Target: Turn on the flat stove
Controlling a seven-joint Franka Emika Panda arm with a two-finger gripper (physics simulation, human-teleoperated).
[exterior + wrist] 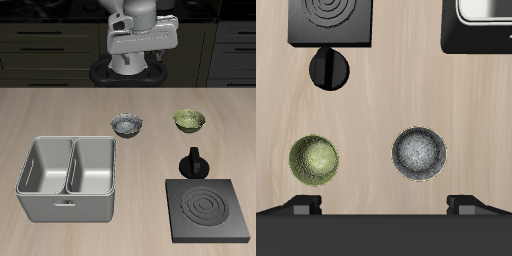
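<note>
The flat stove point(208, 211) is a dark grey square slab near the table's front edge, and its round burner point(207, 208) has grey rings. It also shows in the wrist view point(331, 22). I can make out its knob. My gripper point(140, 58) hangs high over the back of the table, far from the stove. In the wrist view the gripper point(386, 205) is open and empty, with its two fingertips point(301, 206) wide apart.
The small black round knob stands just behind the stove. A green bowl point(190, 121) point(314, 159) and a grey speckled bowl point(127, 124) point(419, 152) sit mid-table. A grey double-basin metal tray point(68, 178) point(481, 25) stands near the front.
</note>
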